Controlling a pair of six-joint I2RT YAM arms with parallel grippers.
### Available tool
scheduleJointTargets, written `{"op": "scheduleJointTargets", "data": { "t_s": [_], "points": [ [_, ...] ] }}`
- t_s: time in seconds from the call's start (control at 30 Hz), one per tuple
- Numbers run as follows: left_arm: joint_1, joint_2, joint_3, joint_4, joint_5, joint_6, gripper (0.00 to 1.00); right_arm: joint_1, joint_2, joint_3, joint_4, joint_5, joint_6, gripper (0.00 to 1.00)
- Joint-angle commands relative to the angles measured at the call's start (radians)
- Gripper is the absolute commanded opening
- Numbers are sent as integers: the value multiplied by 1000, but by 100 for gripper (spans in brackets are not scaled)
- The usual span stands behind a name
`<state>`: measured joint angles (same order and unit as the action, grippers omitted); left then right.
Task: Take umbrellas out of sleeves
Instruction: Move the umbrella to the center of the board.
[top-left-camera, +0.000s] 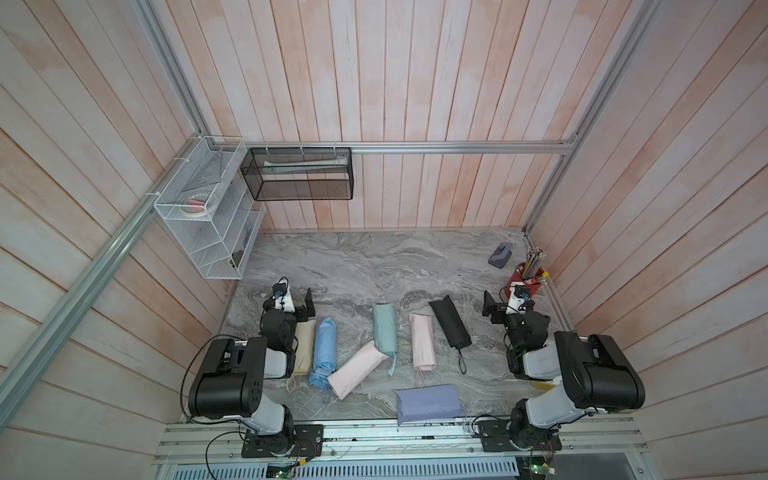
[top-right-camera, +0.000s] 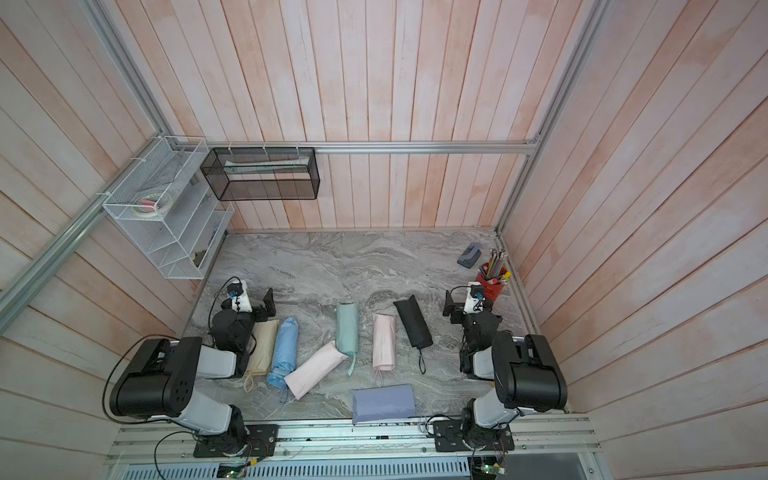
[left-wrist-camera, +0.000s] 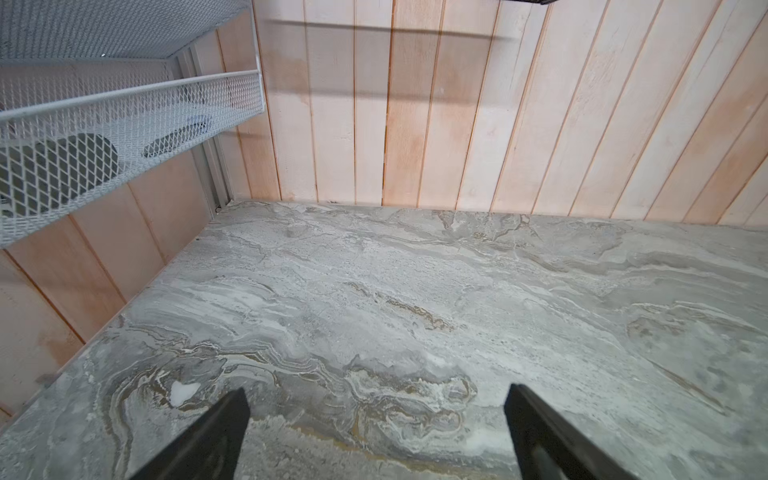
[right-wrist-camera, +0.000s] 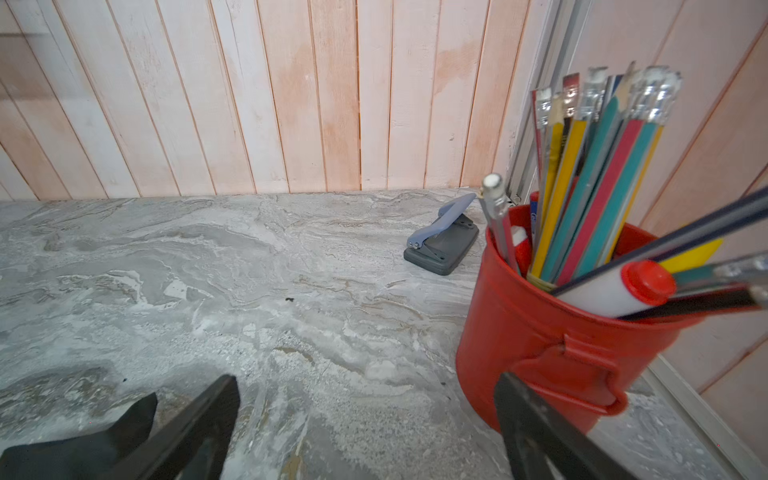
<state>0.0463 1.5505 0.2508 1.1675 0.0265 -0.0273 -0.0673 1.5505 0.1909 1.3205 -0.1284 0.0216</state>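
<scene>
Both empty, wide open: left gripper (left-wrist-camera: 378, 390), right gripper (right-wrist-camera: 366, 379). Risk: the right, beside red metal pencil cup (right-wrist-camera: 519, 332), could topple it swinging out.

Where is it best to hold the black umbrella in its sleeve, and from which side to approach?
Probably grip the black umbrella at its middle, from above, closing across the narrow width: it lies flat with bare table along both long sides. Its cord at the near end looks thin and limp.
</scene>
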Motion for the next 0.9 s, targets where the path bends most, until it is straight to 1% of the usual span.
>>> {"op": "scheduleJointTargets", "data": {
  "t_s": [0.0,0.53,0.67,0.73,0.87],
  "points": [
    [6,14,15,18,18,-7,100,24,7,-9,68,21,-33,98],
    [6,14,13,23,20,-8,100,22,9,-6,64,13,-33,98],
    [6,13,13,23,20,-9,100,11,10,1,56,5,-25,98],
    [5,13,15,19,17,-10,100,-12,8,16,24,-18,-1,98],
    [1,14,18,14,7,-5,100,-7,7,27,2,58,25,98]
  ]
}}
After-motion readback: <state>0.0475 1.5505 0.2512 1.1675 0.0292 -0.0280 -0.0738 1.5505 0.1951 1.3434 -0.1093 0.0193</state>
